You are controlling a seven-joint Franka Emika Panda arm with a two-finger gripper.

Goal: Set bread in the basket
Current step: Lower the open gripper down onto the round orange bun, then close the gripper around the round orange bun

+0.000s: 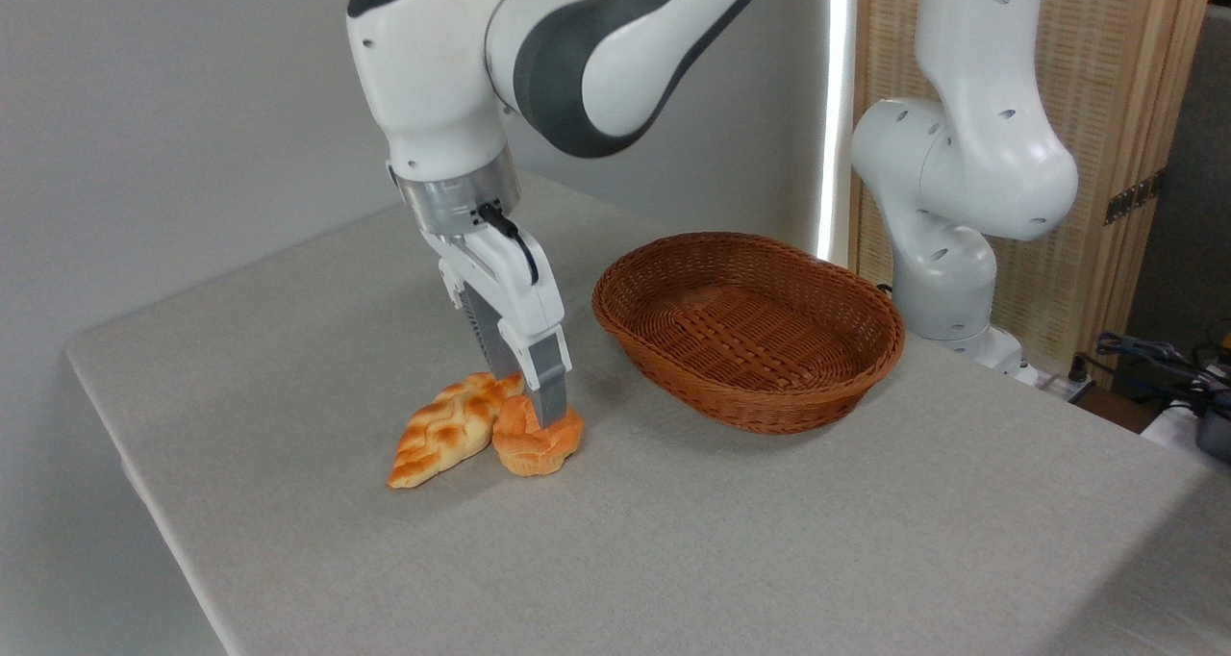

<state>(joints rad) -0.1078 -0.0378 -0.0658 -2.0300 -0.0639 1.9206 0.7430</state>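
Claw: my claw points straight down at the bun, one finger in front, the other behind it; the rear tip is partly hidden, so whether the fingers grip the bun, and how firm any contact is, I cannot tell.
Bread: the bread, a small orange-golden bun with a swirled top, sits on the worktop below the claw, not lifted as far as I can see.
Braided loaf: a longer golden braided loaf lies just left of the bun, touching it, angled toward the near-left.
Basket: the basket, oval brown wicker, stands to the right of the bun, apart from it, with nothing inside.
Worktop: the worktop is covered in pale grey cloth.
Arm: my arm reaches in from the upper right; its base stands behind the basket.
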